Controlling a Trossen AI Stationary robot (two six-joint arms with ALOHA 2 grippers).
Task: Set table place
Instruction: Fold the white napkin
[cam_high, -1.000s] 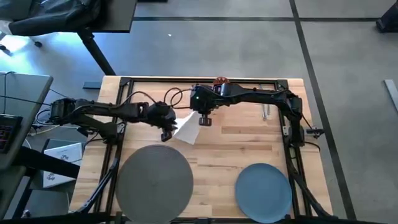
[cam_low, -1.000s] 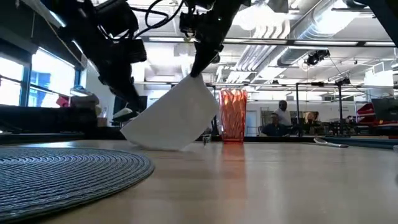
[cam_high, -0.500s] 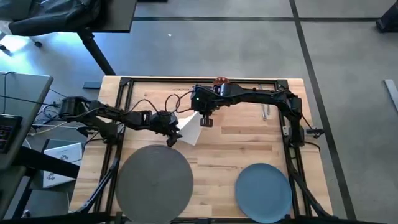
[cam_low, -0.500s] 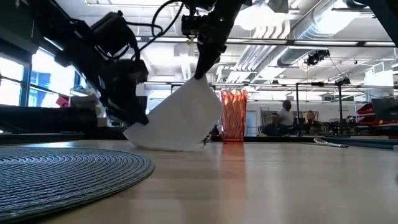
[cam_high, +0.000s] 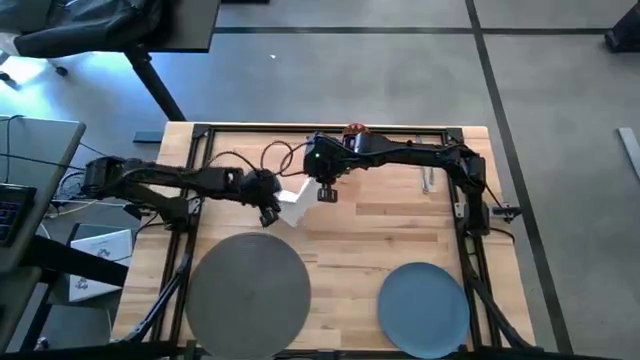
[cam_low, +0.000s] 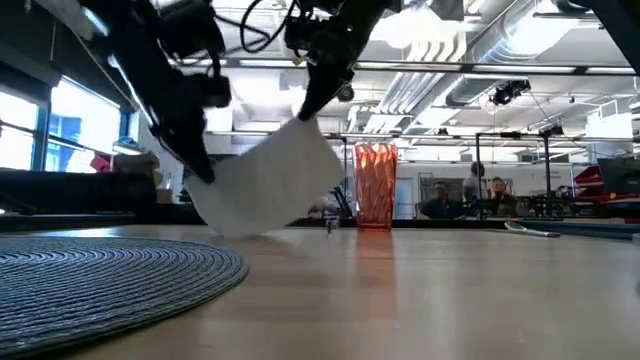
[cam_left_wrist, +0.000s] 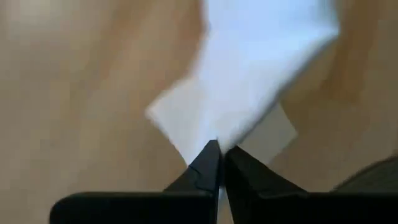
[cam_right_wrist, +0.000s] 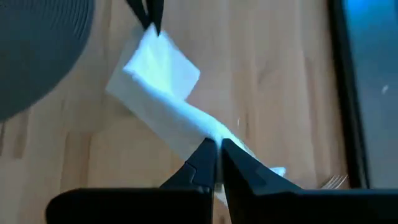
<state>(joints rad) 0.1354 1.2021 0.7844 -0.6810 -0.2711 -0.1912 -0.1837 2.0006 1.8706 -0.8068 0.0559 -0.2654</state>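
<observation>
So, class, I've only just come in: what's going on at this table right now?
Both arms hold one white paper napkin between them, lifted off the table near its far side. The left gripper pinches one corner and the right gripper pinches the opposite end, jaws closed on the paper. The grey placemat and the blue plate lie apart at the near edge. The orange tumbler and cutlery wait at the far side.

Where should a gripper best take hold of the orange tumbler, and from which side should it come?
Probably level from the open table side, fingers across the middle of the wall. The orange tumbler stands upright at the far edge of the table, tall and narrow. Both grippers, left and right, are shut on the napkin.
</observation>
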